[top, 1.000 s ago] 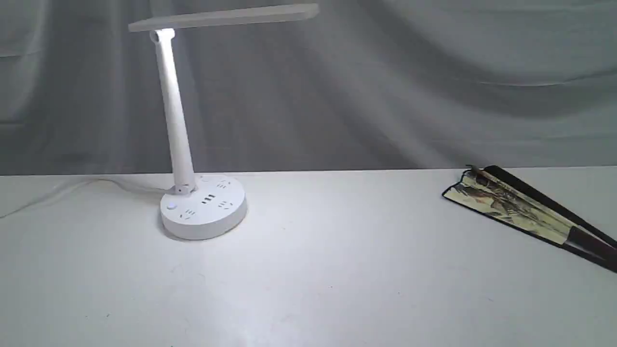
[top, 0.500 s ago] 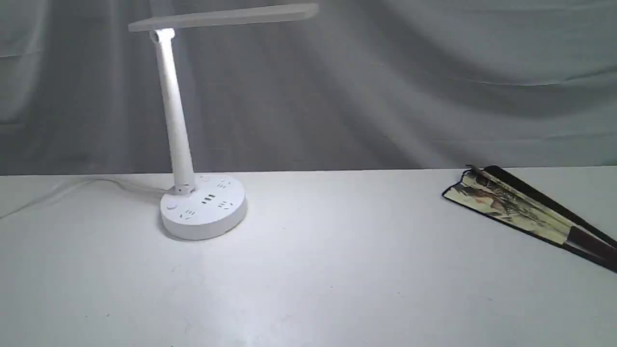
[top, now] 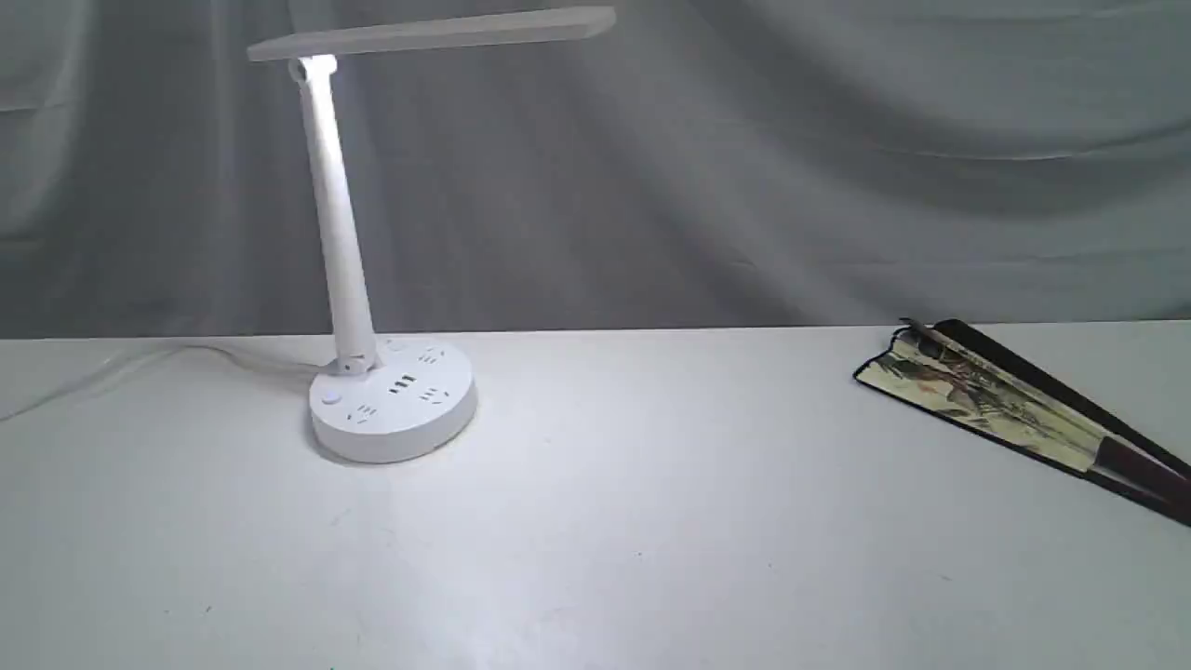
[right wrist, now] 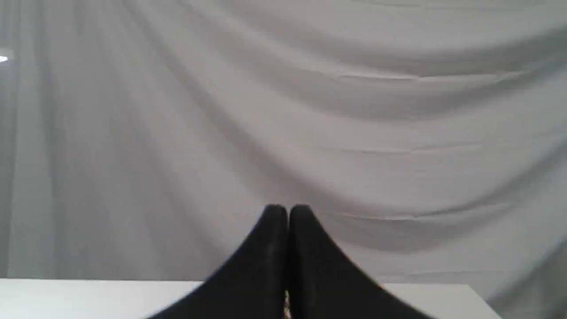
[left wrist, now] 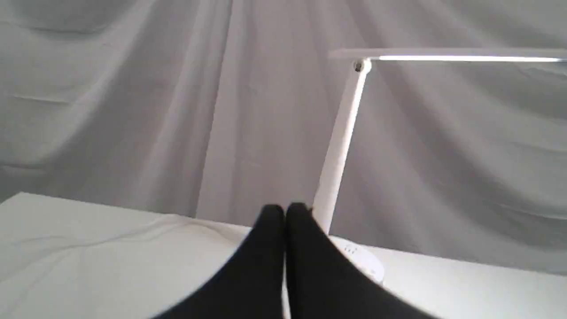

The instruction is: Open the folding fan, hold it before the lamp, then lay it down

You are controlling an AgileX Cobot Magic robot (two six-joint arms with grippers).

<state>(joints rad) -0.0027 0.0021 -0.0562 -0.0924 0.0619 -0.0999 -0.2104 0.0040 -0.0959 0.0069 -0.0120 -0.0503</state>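
The folding fan point(top: 1000, 405) lies on the white table point(top: 651, 521) at the far right, only slightly spread, its cream painted leaf showing and its maroon ribs running off the right edge. The white lamp point(top: 340, 242) stands at the left, lit, with its bar head point(top: 428, 33) reaching right and its round base point(top: 393, 400) on the table. Neither gripper appears in the exterior view. My left gripper point(left wrist: 285, 210) is shut with nothing in it, and the lamp point(left wrist: 339, 141) stands just beyond it. My right gripper point(right wrist: 288, 210) is also shut, facing the grey curtain.
A grey curtain point(top: 744, 167) hangs behind the table. The lamp's white cable point(top: 140, 368) trails off to the left along the back edge.
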